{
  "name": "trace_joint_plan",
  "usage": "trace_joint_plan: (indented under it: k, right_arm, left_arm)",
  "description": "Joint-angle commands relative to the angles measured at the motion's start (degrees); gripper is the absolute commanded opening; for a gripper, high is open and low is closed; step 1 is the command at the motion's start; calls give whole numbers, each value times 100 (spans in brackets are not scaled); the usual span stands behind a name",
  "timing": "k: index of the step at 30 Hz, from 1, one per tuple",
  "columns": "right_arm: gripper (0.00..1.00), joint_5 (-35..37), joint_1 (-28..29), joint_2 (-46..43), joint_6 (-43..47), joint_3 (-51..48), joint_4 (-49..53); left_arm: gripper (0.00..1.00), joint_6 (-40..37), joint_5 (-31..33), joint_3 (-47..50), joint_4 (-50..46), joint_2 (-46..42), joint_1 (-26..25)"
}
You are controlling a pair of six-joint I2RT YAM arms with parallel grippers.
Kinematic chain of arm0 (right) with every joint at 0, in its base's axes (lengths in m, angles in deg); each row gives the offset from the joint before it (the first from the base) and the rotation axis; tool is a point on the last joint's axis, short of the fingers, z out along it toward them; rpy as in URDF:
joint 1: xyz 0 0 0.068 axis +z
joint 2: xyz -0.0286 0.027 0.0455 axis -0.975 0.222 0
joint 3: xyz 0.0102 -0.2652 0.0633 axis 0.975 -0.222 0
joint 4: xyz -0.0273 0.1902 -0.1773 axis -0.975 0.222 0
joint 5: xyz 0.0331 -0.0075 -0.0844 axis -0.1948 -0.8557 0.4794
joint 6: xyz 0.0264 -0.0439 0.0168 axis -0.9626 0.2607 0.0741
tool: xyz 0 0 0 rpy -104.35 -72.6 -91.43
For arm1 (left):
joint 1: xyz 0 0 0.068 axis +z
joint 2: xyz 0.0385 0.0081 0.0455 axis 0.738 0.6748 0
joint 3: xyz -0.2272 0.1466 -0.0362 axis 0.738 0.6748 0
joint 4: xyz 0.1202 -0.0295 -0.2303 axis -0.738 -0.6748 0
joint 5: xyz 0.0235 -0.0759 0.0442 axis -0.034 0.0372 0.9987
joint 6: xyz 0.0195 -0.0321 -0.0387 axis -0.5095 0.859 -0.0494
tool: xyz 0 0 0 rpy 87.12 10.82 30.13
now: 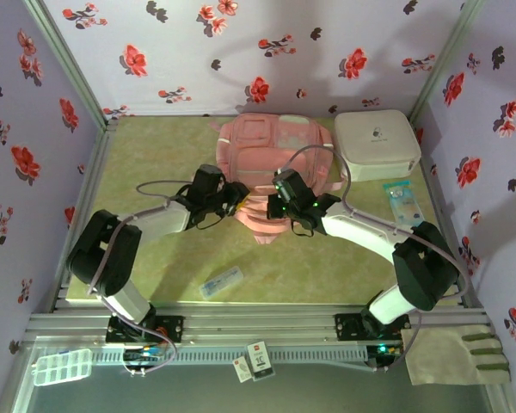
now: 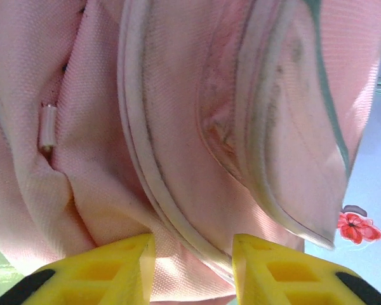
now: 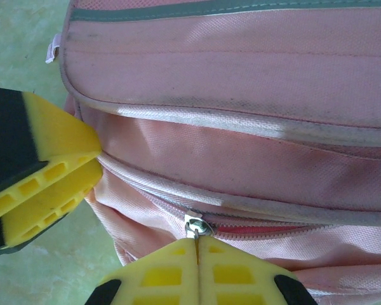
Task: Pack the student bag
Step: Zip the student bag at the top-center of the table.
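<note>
The student bag, a pink fabric backpack, lies at the back middle of the table. Both grippers are at its near end. My right gripper is shut on the metal zip pull. The zip gapes a little to the right of the slider, where darker pink shows. My left gripper is closing on a fold of the student bag's fabric and its pale piping between its yellow fingers. In the right wrist view the left gripper's fingers press against the bag's left side. From above, the left gripper and the right gripper sit close together.
A white rounded-square hard case stands just right of the bag, with a blue packet in front of it. A small clear item lies on the green tabletop near the front. Flowered walls close in three sides.
</note>
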Motion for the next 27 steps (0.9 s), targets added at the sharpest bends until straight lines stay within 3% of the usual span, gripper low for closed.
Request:
trace_joint_plan:
  k: [1, 8, 14, 21, 25, 27]
  right_arm:
    - [0, -196, 6, -91, -108, -72, -153]
    - [0, -164, 4, -70, -73, -118, -141]
    - [0, 513, 4, -83, 60, -183, 199]
    - [0, 1684, -492, 67, 3, -68, 1156]
    - [0, 1467, -768, 126, 156, -39, 1051]
    - [0, 919, -769, 164, 415, 27, 867]
  left_arm:
    - [36, 55, -25, -257, 139, 254, -31]
    - [29, 75, 37, -499, 225, 578, 40]
    - [1, -162, 273, -647, 19, 479, 198]
    - [0, -568, 370, -345, -457, -20, 515]
    - [0, -691, 374, 0, -603, -380, 766]
    - [0, -740, 364, 128, -649, -522, 866]
